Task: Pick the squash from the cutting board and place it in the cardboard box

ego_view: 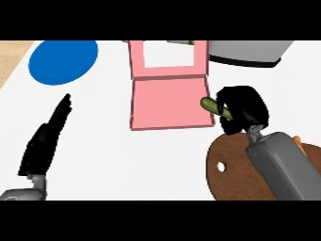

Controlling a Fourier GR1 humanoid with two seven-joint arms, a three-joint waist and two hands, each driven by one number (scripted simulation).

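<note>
My right hand (242,109) is curled round a green squash (211,105), of which only one end shows at the hand's left side. The hand hangs just right of the pink box (168,101), near its lower right corner, and above the far edge of the round brown cutting board (231,165). The box lies open, with its flap (167,57) standing at the back. My left hand (48,136) rests at the left with straight fingers pointing up, holding nothing.
A blue plate (63,61) lies at the back left. A grey pot (250,52) stands at the back right, beside the box flap. Something orange (298,141) peeks out from behind my right forearm on the board. Green bits (189,42) show behind the flap.
</note>
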